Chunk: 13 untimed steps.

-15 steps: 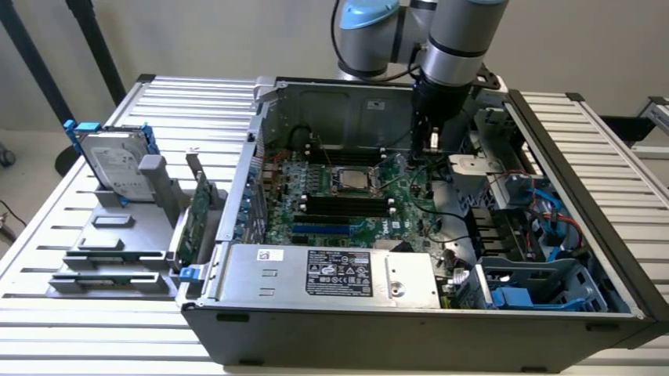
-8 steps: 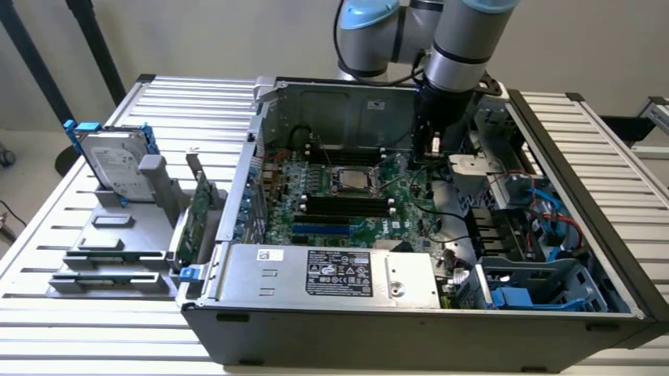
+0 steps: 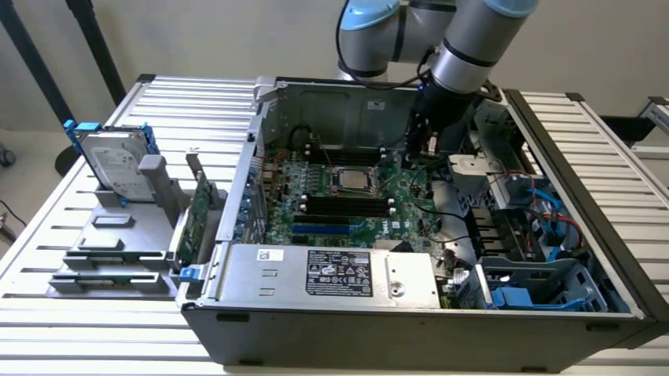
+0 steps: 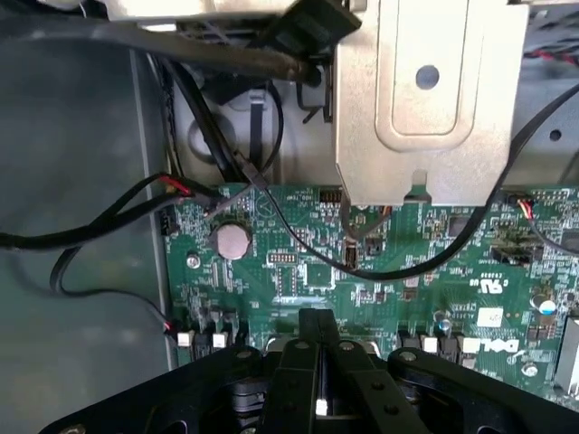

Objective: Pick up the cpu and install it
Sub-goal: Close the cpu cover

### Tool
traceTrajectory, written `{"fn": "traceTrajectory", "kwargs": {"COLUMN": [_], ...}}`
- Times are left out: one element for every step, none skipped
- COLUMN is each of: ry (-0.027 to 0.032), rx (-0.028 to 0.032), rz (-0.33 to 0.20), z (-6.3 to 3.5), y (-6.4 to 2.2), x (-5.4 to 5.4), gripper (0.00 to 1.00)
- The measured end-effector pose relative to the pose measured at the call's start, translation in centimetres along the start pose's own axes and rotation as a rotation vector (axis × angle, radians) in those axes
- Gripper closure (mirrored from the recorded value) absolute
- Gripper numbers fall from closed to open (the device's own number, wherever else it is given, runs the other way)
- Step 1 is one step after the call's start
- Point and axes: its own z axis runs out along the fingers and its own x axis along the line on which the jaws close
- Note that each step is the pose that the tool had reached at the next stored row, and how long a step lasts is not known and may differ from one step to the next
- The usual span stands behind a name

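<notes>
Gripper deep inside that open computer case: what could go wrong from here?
The shut gripper hangs close over the green motherboard, so a small downward slip could scrape its parts. Loose black cables run close by and might snag on the arm. The metal bracket beside it leaves little room for sideways moves.

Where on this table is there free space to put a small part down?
The bare slats on the exterior view's right of the computer case, and those beyond the grey rack. Inside the case it is crowded.
</notes>
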Motion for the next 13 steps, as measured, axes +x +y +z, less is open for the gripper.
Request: {"fn": "traceTrajectory", "kwargs": {"ry": [0.0023, 0.0052, 0.0088, 0.0125, 0.0168, 0.0217, 0.0272, 0.0319, 0.0360, 0.0395, 0.0420, 0.0438, 0.0455], "rx": [0.0135, 0.0264, 0.0405, 0.0524, 0.0641, 0.0737, 0.0808, 0.0860, 0.0896, 0.0922, 0.0946, 0.0971, 0.0995], "rz": [0.001, 0.001, 0.001, 0.002, 0.002, 0.001, 0.001, 0.000, 0.000, -0.001, -0.001, -0.001, -0.002], "z": [-0.01, -0.01, -0.01, -0.01, -0.01, -0.01, -0.01, 0.01, 0.03, 0.08, 0.13, 0.17, 0.21], "y": [0.02, 0.03, 0.03, 0.04, 0.04, 0.03, -0.03, -0.13, -0.27, -0.44, -0.60, -0.75, -0.90], "x": [-0.02, -0.04, -0.07, -0.09, -0.11, -0.14, -0.17, -0.20, -0.22, -0.23, -0.25, -0.26, -0.27], "gripper": [0.89, 0.89, 0.89, 0.89, 0.89, 0.89, 0.89, 0.89, 0.89, 0.89, 0.89, 0.89, 0.89]}}
